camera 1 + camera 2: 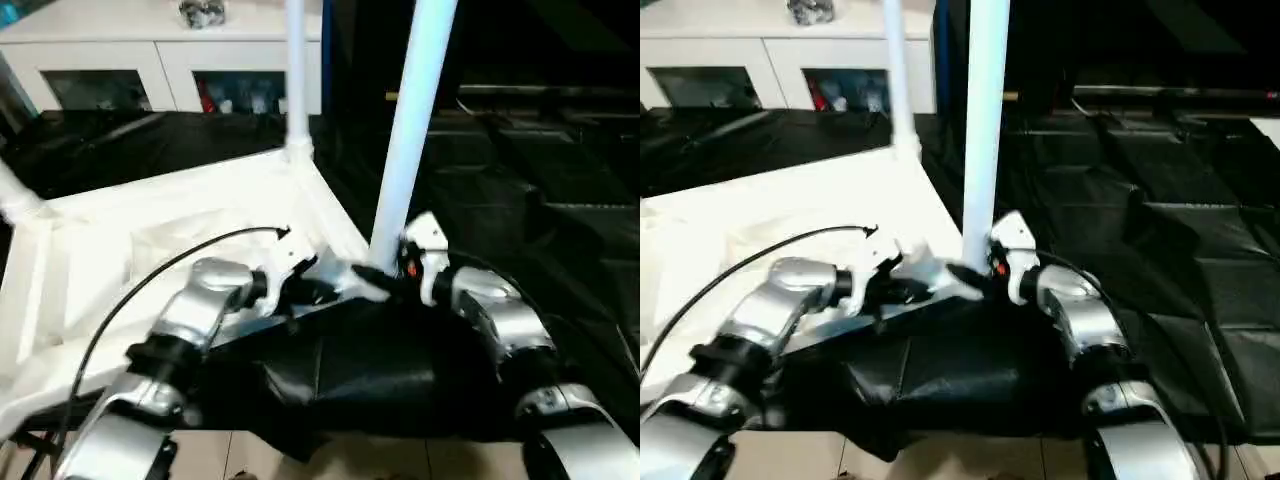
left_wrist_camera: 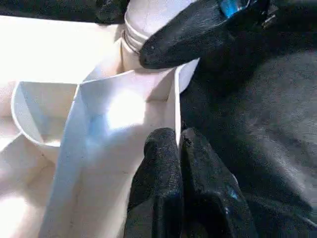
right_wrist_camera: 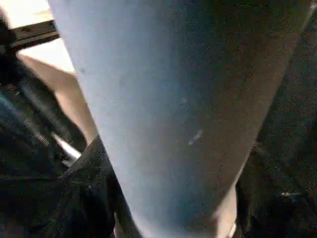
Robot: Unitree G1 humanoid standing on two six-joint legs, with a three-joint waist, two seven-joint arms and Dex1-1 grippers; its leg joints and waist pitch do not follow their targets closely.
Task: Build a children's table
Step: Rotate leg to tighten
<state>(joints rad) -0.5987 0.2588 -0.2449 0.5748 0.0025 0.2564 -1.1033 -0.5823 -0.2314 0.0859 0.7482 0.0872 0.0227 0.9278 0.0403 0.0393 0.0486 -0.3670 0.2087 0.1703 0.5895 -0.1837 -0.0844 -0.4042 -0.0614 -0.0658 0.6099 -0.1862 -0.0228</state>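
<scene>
The upturned tabletop (image 1: 150, 250) lies on the bench (image 1: 560, 230), to the robot's left. One leg (image 1: 412, 130) stands upright at its near right corner, a second leg (image 1: 296, 80) at the far corner behind it. A cabinet (image 1: 160, 60) stands beyond the bench.

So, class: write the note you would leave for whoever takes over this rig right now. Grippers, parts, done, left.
Left gripper: shut on the rim of the upturned tabletop, beside the near corner socket.
Right gripper: around the base of the near leg, which stands in that socket, slightly tilted.
Done: far leg upright in its corner; another leg at the left corner.
Left: confirm the near leg is fully seated; check the fourth corner.
</scene>
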